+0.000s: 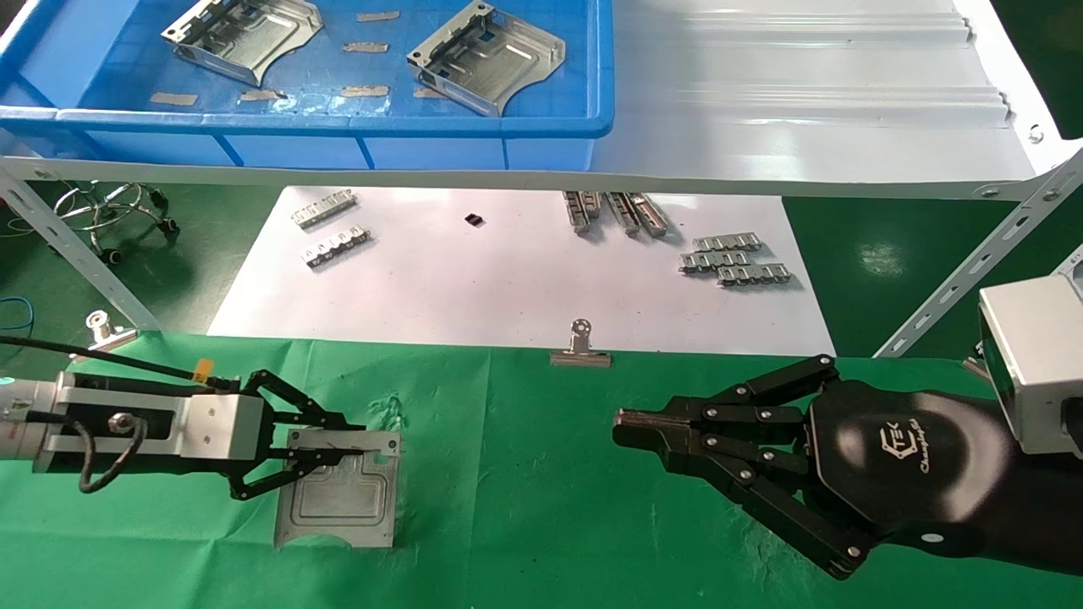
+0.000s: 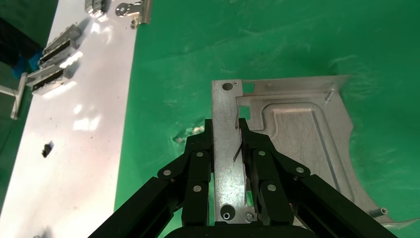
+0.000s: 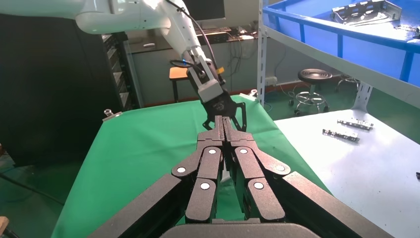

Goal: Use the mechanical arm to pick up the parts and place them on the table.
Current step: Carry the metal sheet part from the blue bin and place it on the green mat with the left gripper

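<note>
One silver part is held just above the green table. My left gripper reaches in from the left, slanting down towards the cloth. In the left wrist view the left gripper has its black fingers pressed on both sides of the upturned rim of the part, so it is shut on it. Two more parts lie in the blue bin on the shelf. My right gripper is shut and empty, hovering over the table's right side; it also shows in the right wrist view.
A white sheet behind the green cloth carries ridged silver strips. A binder clip sits at the cloth's far edge. The pale grey ribbed shelf overhangs, with slanted struts on both sides.
</note>
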